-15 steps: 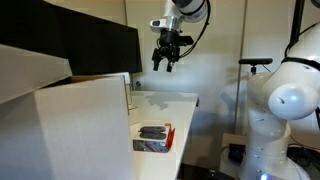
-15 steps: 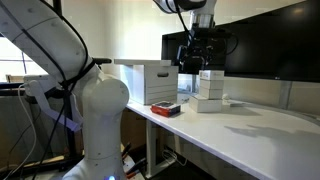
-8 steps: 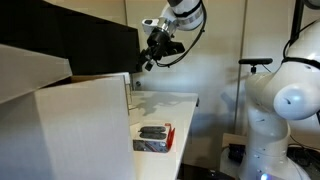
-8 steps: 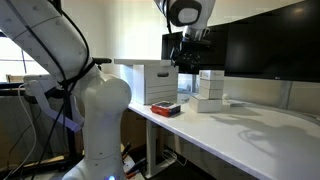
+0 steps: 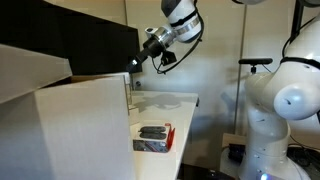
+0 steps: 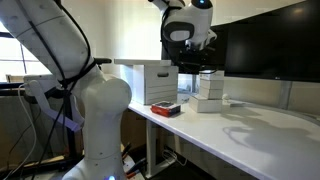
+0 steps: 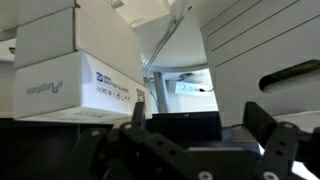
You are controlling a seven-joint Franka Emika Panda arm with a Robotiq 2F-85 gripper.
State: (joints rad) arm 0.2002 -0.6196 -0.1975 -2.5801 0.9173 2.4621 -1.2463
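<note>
Wrist view puts the gripper (image 7: pixel 200 138) nearest to us, jaws spread wide and empty. Just past it, off to one side, we see the boxes (image 7: pixel 75 80), a stack of white ones with a blue label, close by and untouched. In an exterior view the boxes (image 6: pixel 209 88) stand on the desk (image 6: pixel 255 128) right in front of the monitor (image 6: pixel 265 45), and the gripper (image 6: pixel 197 66) hangs above them, dark against the monitor. In an exterior view the gripper (image 5: pixel 138 64) tilts in toward the monitor (image 5: pixel 90 45), just beside its edge. Farther from the monitor, near the desk's end, sit a red case (image 6: pixel 167 108) and a carton (image 6: pixel 150 82). The robot's base stands well away from the monitor, off the desk.

We judge the monitor the main hazard: with the wrist tilted so near it, a small swing could knock a finger into its edge. The boxes look loosely stacked, so an off-centre descent with the jaws this wide could clip the top one and tip the stack against the monitor or off the desk
</note>
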